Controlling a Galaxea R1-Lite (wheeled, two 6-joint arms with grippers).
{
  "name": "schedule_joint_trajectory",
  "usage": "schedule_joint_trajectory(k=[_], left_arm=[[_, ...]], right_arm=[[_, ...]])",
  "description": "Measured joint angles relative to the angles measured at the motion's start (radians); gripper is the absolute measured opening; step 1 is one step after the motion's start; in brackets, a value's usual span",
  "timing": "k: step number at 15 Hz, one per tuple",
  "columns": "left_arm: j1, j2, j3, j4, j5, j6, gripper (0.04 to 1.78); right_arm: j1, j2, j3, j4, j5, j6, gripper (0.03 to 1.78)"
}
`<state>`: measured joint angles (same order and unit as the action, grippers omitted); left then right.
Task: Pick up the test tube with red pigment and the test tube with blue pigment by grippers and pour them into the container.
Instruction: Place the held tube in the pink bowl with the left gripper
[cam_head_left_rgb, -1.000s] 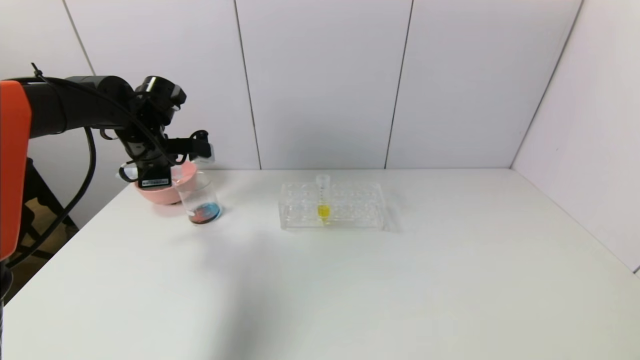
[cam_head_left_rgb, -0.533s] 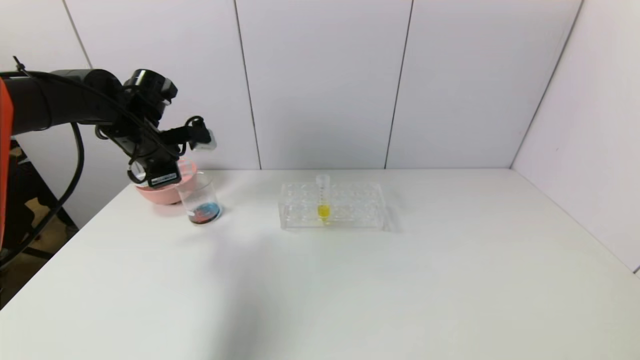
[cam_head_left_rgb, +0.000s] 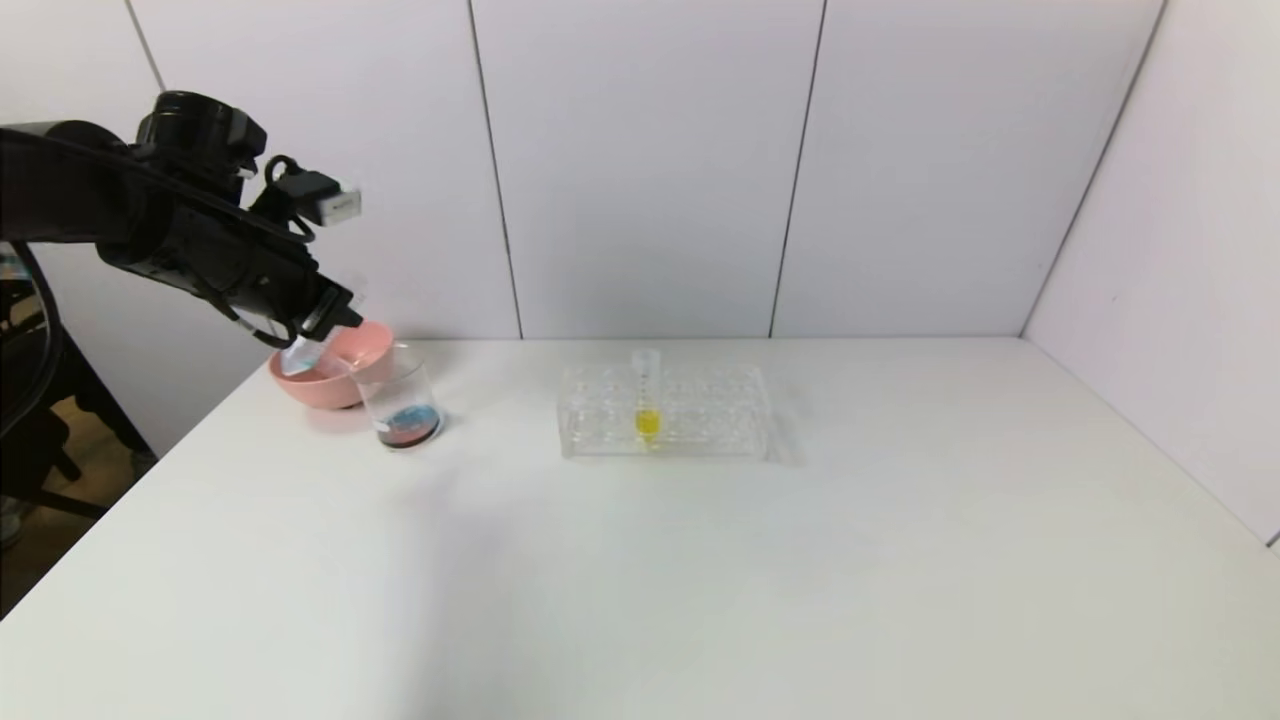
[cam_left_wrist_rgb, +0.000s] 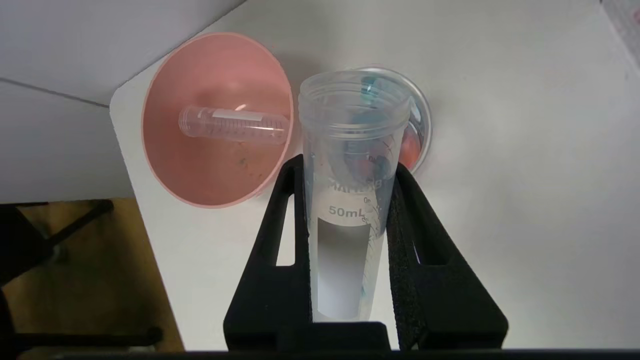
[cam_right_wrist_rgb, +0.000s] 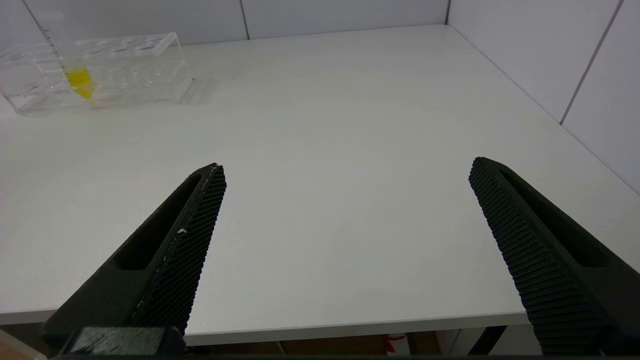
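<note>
My left gripper (cam_head_left_rgb: 312, 328) is shut on a clear 50 mL test tube (cam_left_wrist_rgb: 350, 130) that holds no liquid, only faint blue traces. It is tilted mouth up over the pink bowl (cam_head_left_rgb: 372, 342); its tip shows in the head view (cam_head_left_rgb: 298, 357). Another emptied tube (cam_left_wrist_rgb: 232, 125) lies in the pink bowl (cam_left_wrist_rgb: 165, 150). The clear beaker (cam_head_left_rgb: 402, 405) stands next to the bowl with red and blue liquid at its bottom; it also shows behind the held tube in the left wrist view (cam_left_wrist_rgb: 419, 130). My right gripper (cam_right_wrist_rgb: 346, 169) is open and empty at the table's near edge.
A clear tube rack (cam_head_left_rgb: 700, 420) stands mid-table with one yellow-liquid tube (cam_head_left_rgb: 647, 420) upright in it; both also show in the right wrist view, the rack (cam_right_wrist_rgb: 130, 65) and the yellow tube (cam_right_wrist_rgb: 80, 80). The bowl sits near the table's back left corner.
My left arm has lifted, turning the wrist, with the emptied tube still in its grip.
</note>
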<state>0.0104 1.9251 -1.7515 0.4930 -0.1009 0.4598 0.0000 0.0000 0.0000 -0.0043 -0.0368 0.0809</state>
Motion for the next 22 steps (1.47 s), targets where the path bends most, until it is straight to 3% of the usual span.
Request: schedule_joint_trajectory(k=[4,8,12,15,18,22], left_arm=[[0.023,-0.108,0.349,-0.395,0.000,-0.223,0.45],[0.045,-0.182,0.750,-0.961,0.054,-0.378,0.45],[0.055,-0.197,1.074,-1.578,0.180,-0.425,0.45],[0.060,-0.151,1.225,-1.944,0.262,-0.429,0.45],[0.075,-0.101,1.220,-2.013,0.286,-0.440,0.45],[0.110,0.011,1.061,-2.014,0.287,-0.436,0.45]], right_arm=[[0.000,0.000,0.000,0.000,0.000,0.000,1.77],[0.000,0.000,0.000,0.000,0.000,0.000,1.77],[0.000,0.000,0.000,0.000,0.000,0.000,1.77],[0.000,0.000,0.000,0.000,0.000,0.000,1.77],[0.000,0.000,0.000,0.000,0.000,0.000,1.77],[0.000,0.000,0.000,0.000,0.000,0.000,1.77]])
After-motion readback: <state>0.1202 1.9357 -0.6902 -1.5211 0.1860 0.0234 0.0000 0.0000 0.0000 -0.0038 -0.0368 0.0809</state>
